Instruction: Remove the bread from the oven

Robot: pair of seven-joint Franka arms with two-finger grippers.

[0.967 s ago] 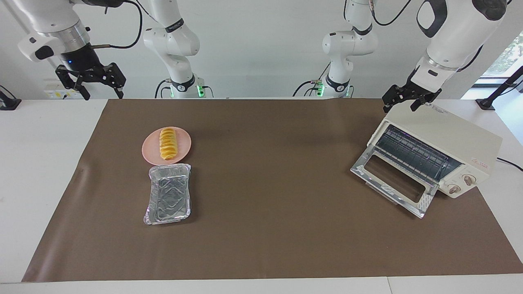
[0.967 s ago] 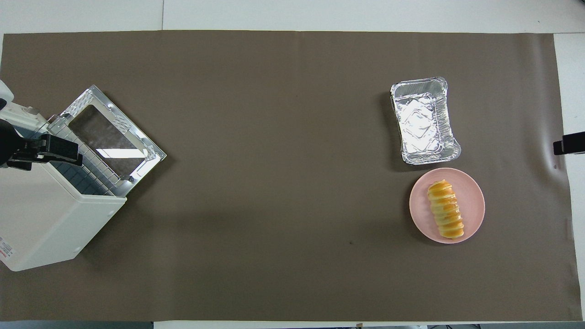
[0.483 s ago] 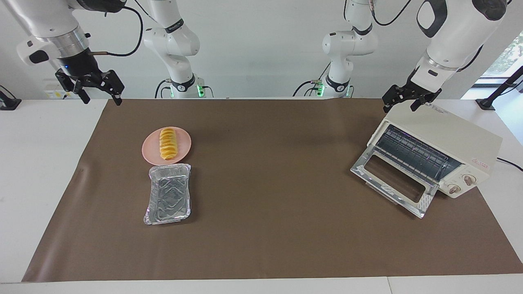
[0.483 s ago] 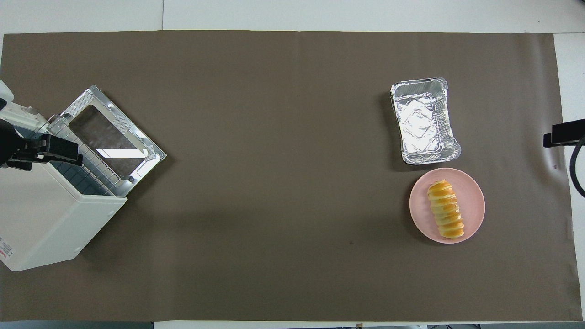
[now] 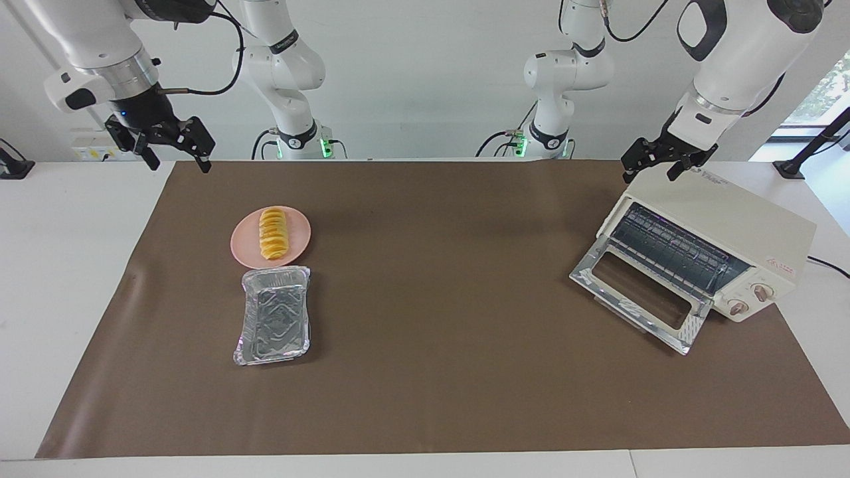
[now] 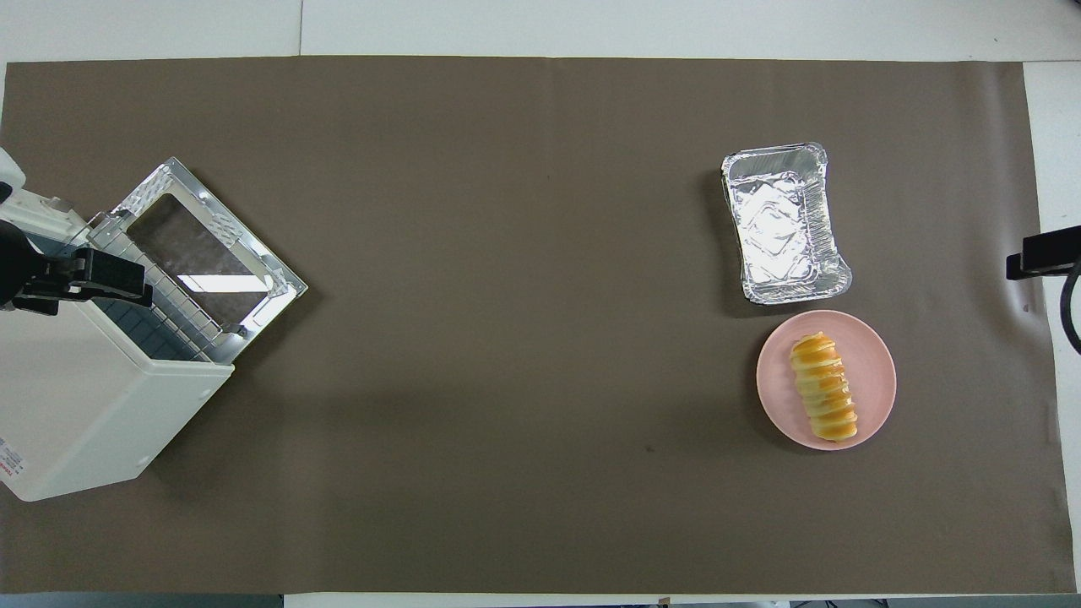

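Right gripper (image 5: 178, 155) is hanging in the air over the mat's edge at the right arm's end, fingers spread, gripping nothing. Pink plate (image 5: 296, 236) is lying on the brown mat (image 5: 438, 279), the bread (image 5: 271, 233) resting on it, well apart from the oven. Foil tray (image 5: 275, 323) is sitting just beside the plate, farther from the robots. Mat's middle is lying bare between tray and oven. The oven (image 5: 730, 232) is standing with its door (image 5: 641, 292) dropped open. Left gripper (image 5: 649, 164) is hovering over the oven's top, fingers parted, holding nothing.
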